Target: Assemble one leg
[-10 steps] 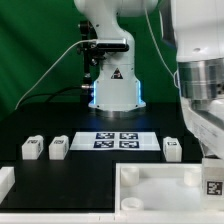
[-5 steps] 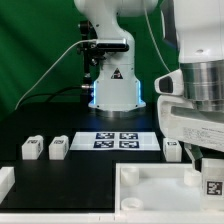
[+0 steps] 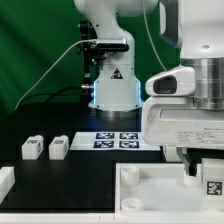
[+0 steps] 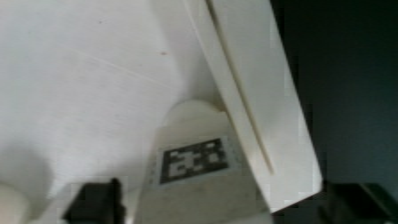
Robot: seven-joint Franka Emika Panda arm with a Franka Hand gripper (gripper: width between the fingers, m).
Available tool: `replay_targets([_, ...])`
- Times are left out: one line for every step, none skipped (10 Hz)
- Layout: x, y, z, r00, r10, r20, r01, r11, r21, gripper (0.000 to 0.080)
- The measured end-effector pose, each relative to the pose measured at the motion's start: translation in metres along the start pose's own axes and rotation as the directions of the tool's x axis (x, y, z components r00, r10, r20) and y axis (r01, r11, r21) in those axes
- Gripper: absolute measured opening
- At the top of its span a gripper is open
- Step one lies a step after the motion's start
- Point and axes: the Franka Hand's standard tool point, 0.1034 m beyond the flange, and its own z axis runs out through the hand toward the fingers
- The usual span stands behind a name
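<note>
On black table (image 3: pixel 90 165): 3 legs (image 3: pixel 45 148).

Exterior cam sits low at the table's (image 3: pixel 70 172) edge, facing my base (image 3: pixel 113 85). My wrist cam looks down, super close; both catch the white tray part (image 3: pixel 160 192).

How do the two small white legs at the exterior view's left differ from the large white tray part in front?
The legs are small blocks, while the tray part is broad with raised rims. The legs stand in the open on the black table; the tray part is partly behind the arm. Both are white plastic.
</note>
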Motion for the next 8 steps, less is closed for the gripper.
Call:
replay_targets([-0.0009,-0.0015,0.0001,0.996,0.092,0.004,-0.092,0.996,0.008,0.0362])
replay_targets([-0.0015,-0.0021,0.0005,0.969,0.246,0.009,-0.246,0.969,0.011,0.0294])
replay_targets([-0.0013,-0.0018,0.0004,0.965,0.263,0.010,-0.263,0.965,0.011,0.0294])
replay_targets([-0.0015,-0.0022,0.0006,0.921,0.389,0.016,-0.389,0.921,0.014,0.0294])
replay_targets([-0.0015,-0.0023,0.0006,0.883,0.469,0.017,-0.469,0.883,0.013,0.0294])
replay_targets([-0.0014,-0.0022,0.0005,0.865,0.502,0.018,-0.502,0.865,0.013,0.0294])
replay_targets([0.0009,-0.0031,0.0000,0.734,0.678,0.036,-0.679,0.734,0.012,0.0294])
replay_targets([0.0031,-0.0039,0.0009,0.567,0.821,0.060,-0.823,0.568,-0.004,0.0294])
